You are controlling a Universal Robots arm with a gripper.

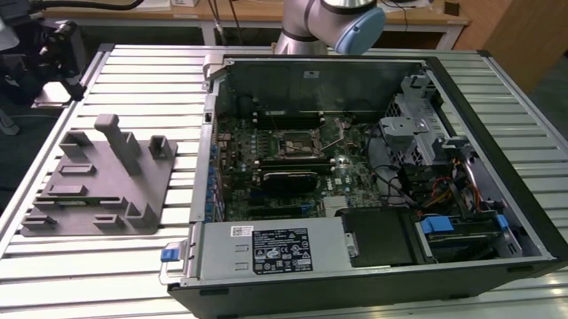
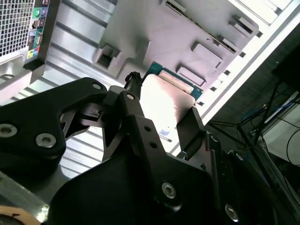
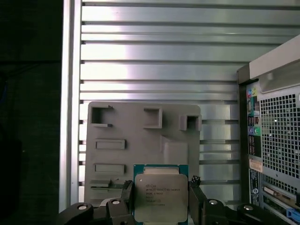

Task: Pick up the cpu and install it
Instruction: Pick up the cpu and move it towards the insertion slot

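The cpu (image 3: 161, 199) is a flat square chip with a silver-grey metal top and a green rim. It sits between the two black fingers (image 3: 126, 193) of my gripper (image 3: 161, 187), which is shut on its opposite edges. In the second wrist view the cpu (image 2: 166, 96) shows at a slant between the same fingers (image 2: 190, 126). It hangs in the air above the grey fixture plate (image 3: 140, 131). In the exterior view the open socket (image 1: 302, 141) lies on the motherboard inside the case.
The open computer case (image 1: 355, 173) lies on the slatted metal table (image 1: 133, 73), to the exterior view's right of the fixture plate (image 1: 98, 193) with its upright pegs. The case's rear panel (image 3: 276, 140) stands beside the plate. The arm's base (image 1: 328, 23) rises behind the case.
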